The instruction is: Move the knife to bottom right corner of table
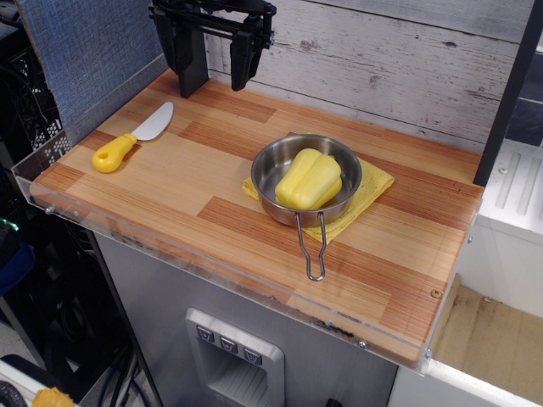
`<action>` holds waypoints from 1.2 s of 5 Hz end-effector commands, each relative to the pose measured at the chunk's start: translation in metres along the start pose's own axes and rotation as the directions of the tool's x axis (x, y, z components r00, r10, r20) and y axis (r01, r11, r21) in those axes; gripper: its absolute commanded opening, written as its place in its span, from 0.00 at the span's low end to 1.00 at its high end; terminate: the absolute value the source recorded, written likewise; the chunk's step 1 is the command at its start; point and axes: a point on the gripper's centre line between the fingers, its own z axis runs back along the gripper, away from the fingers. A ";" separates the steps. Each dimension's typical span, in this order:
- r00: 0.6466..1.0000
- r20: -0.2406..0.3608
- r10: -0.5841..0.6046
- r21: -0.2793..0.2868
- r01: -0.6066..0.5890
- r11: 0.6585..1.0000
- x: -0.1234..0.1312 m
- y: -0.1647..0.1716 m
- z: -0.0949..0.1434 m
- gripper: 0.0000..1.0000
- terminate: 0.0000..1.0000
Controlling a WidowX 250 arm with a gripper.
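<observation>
The knife (131, 140) lies flat near the left end of the wooden table (204, 203). Its yellow handle points toward the front left and its pale-grey blade toward the back. My gripper (216, 72) hangs at the back of the table, above and behind the knife, to its right. Its two black fingers are spread apart with nothing between them.
A steel pan (307, 182) holding a yellow pepper-shaped block (308, 180) stands mid-table on a yellow cloth (373, 182). The pan's wire handle (312, 246) points toward the front edge. A clear acrylic rim (212, 267) edges the front. A whitewashed plank wall (382, 59) stands behind.
</observation>
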 end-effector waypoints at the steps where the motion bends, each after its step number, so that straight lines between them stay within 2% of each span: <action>1: 1.000 0.000 0.000 0.000 0.000 1.000 0.000 0.000 0.000 1.00 0.00; 2: 1.000 -0.008 -0.003 -0.046 0.003 0.999 -0.001 0.030 -0.008 1.00 0.00; 3: 0.991 0.057 -0.121 -0.114 0.127 0.985 -0.002 0.070 -0.026 1.00 0.00; 4: 1.000 -0.008 -0.009 -0.063 0.008 0.998 -0.015 0.102 -0.035 1.00 0.00; 5: 0.999 -0.039 0.037 -0.046 -0.039 0.998 -0.021 0.123 -0.050 1.00 0.00; 6: 0.997 -0.059 0.043 -0.009 -0.043 0.999 -0.018 0.122 -0.063 1.00 0.00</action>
